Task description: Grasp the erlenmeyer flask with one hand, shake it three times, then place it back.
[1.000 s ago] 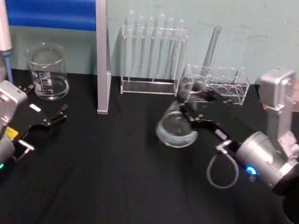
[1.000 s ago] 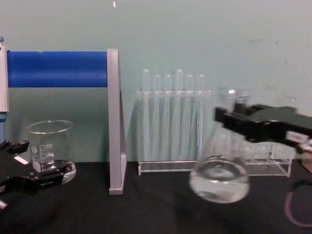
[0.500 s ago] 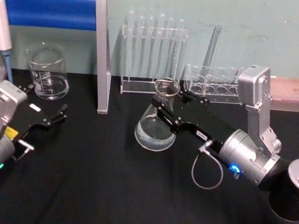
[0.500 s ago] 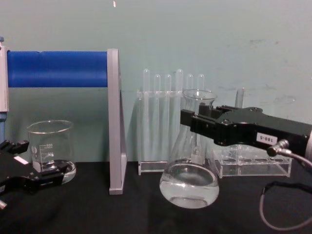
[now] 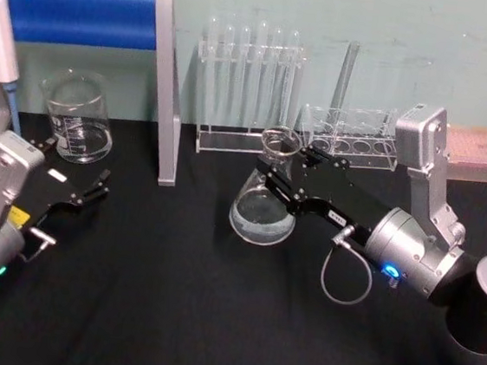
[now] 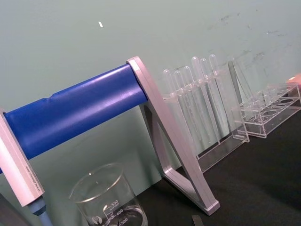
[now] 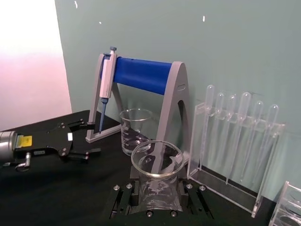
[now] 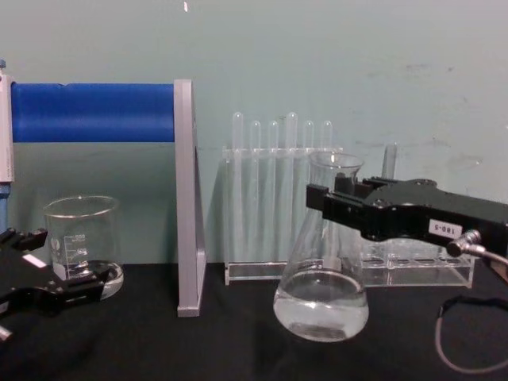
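Erlenmeyer flask (image 5: 264, 198): just right of ctr in the head view, upright, in front of the racks. The right end effector (image 5: 283, 180) is clamped on its neck just under the flared rim, one finger each side, w/ the arm coming in from the right edge.

Progress, as I read it:
- Grasp is done, so you can tick that.
- Shake count can't be judged from here. The liquid lies level and the flask isn't tilted, so this reads as either a pause in the shaking or the set-down.
- The base isn't touching the bench (image 5: 169, 314). It is still held up, but I can't tell how far clear of the surface.
- Left to do, at min: seat it, let go, back the arm off.

Contents:
- The flask holds clear liquid, a shallow pool across the wide base, well below the neck.
- Beaker (image 5: 78, 117), left of frame beside the blue stand (image 5: 78, 15): a thin layer of clear liquid at the bottom.
- Test tubes (image 5: 251, 70) in the tall rack, upper ctr: they look empty.
- Low rack (image 5: 353, 137) behind the right arm: one tall tube (image 5: 346, 76) stands in it, contents unclear.

The left end effector (image 5: 85, 196) sits at lower left w/ fingers apart, holding nothing, parked near the beaker.
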`<state>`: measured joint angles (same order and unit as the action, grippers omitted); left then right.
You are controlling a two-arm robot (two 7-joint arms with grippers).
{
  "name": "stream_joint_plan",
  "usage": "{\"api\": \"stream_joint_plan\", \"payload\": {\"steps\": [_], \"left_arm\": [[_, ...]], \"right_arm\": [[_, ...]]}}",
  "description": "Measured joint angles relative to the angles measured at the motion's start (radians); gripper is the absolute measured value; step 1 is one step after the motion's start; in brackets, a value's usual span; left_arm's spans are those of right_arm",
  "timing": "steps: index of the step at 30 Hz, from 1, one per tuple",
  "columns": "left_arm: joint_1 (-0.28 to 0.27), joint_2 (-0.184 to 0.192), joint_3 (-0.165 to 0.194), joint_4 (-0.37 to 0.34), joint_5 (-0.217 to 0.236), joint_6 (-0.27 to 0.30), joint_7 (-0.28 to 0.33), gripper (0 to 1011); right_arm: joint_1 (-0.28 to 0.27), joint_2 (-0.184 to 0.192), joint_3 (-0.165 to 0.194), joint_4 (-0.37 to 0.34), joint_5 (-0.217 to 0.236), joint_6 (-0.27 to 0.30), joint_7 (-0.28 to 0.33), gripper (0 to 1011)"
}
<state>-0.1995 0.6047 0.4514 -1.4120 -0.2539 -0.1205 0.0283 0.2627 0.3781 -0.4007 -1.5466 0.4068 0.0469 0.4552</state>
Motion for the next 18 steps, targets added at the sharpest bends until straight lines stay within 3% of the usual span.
{"api": "stream_joint_plan", "payload": {"steps": [18], "left_arm": [[0.0,0.0,0.0,0.0,0.0,0.0,0.0,1001]], "right_arm": [[0.014,0.058,-0.04,0.04,0.049,-0.008,0.084,448]]}}
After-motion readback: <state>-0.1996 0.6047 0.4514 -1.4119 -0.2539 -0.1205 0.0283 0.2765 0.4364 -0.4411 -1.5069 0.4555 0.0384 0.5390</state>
